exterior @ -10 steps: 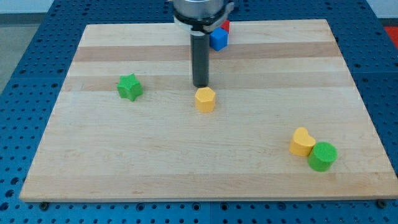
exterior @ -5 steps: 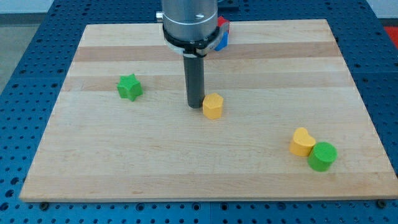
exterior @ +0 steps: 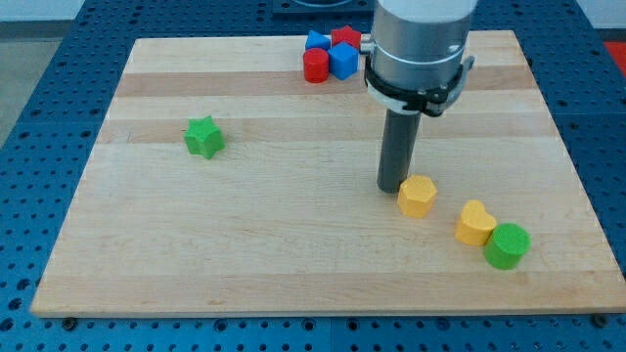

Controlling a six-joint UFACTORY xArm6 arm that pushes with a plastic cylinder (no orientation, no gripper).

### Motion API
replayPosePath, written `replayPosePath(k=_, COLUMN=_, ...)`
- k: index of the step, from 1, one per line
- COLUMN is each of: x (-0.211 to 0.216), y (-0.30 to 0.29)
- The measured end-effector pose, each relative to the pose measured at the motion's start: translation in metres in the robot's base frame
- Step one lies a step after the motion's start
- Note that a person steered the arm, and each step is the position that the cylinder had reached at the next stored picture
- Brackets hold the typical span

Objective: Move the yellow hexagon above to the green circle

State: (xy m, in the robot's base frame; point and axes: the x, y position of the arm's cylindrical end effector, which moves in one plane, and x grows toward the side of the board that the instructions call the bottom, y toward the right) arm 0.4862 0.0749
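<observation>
Pushing: my tip (exterior: 393,188) touches the yellow hexagon (exterior: 417,196) at its upper left.
Next: steer it above the green circle (exterior: 507,245), past the yellow heart (exterior: 474,223).
Pincer: none fitted, so no state to tell.

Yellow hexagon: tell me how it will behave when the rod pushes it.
The yellow hexagon looks squat and flat-bottomed, so it should slide rather than roll or tip. It seems small and rigid, probably light. My tip sits at its upper-left edge, off-centre, so it may twist or slip sideways on the smooth wooden board.
</observation>
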Motion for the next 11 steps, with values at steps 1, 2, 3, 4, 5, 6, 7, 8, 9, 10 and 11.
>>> replayPosePath(k=1, x=0.018, y=-0.006)
replayPosePath(k=2, x=0.029, y=-0.014)
replayPosePath(k=3, x=0.033, y=-0.013)
replayPosePath(k=4, x=0.033, y=-0.002)
replayPosePath(k=5, x=0.03, y=0.013)
replayPosePath(k=6, x=0.024, y=0.023)
replayPosePath(k=7, x=0.014, y=0.032)
replayPosePath(k=8, x=0.007, y=0.041)
replayPosePath(k=9, x=0.004, y=0.053)
replayPosePath(k=10, x=-0.002, y=0.064)
replayPosePath(k=11, x=-0.013, y=0.073)
